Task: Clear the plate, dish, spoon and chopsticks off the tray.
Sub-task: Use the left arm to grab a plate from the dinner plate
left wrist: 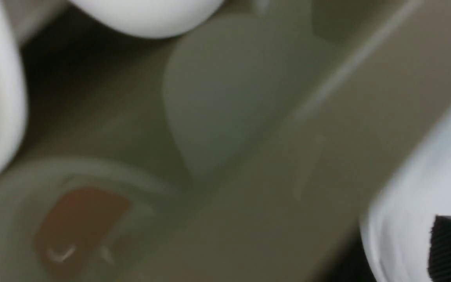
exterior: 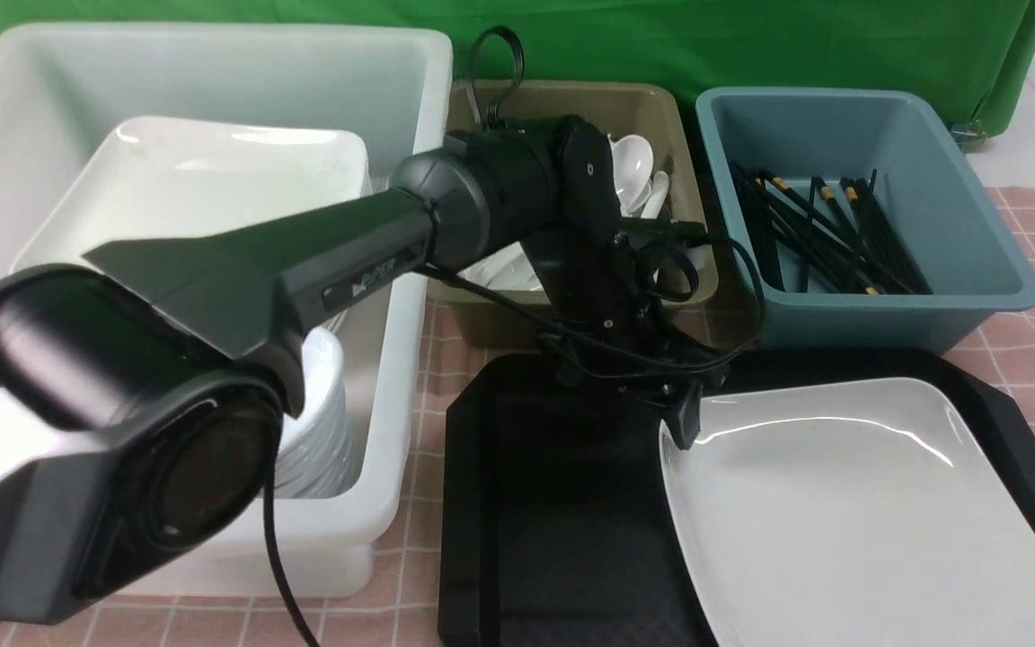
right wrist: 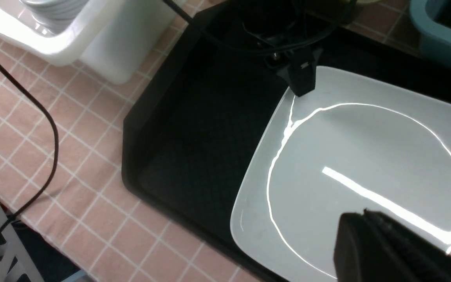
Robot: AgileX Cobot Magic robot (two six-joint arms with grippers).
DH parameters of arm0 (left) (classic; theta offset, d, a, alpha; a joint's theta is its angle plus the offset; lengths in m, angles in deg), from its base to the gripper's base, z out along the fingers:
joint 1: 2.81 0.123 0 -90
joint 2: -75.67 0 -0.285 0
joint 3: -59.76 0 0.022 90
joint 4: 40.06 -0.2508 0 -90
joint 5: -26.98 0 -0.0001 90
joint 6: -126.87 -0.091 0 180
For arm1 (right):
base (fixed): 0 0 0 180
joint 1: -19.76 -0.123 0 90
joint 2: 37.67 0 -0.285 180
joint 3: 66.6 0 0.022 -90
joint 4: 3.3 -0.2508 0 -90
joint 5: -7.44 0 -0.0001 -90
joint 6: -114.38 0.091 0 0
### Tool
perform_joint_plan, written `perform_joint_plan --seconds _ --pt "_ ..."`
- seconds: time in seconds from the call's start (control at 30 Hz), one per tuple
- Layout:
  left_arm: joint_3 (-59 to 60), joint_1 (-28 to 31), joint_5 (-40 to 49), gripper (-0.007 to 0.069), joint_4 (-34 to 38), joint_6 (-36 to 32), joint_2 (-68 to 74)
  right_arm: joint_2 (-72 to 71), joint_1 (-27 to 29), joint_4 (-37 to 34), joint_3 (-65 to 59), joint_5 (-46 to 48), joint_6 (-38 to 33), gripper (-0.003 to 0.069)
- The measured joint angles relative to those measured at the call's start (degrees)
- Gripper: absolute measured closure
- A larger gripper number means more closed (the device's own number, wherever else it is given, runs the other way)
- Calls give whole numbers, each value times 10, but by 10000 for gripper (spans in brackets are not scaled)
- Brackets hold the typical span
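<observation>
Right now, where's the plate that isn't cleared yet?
In the front view, the plate lies on the right half of the tray, on the robot's right, just in front of the blue tub.

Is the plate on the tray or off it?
On it. The plate lies flat on the right side of the tray, black rim showing beyond its far and right edges.

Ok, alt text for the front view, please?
The robot's left arm reaches across an olive tub of white spoons. A large white plate lies on the black tray; black chopsticks lie in a blue tub.
</observation>
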Motion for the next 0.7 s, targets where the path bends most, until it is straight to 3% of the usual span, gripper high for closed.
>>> perform_joint_plan --seconds 0.17,0.3,0.43,0.7 --pt "0 0 -5 85 14 -8 10 0 0 0 0 0 0 629" --pt "0 0 -10 158 19 -13 11 0 0 0 0 0 -1 629" --pt "0 -12 -17 305 13 -24 14 0 0 0 0 0 -1 629" --pt "0 -33 -41 357 -16 -25 15 0 0 0 0 0 -1 629"
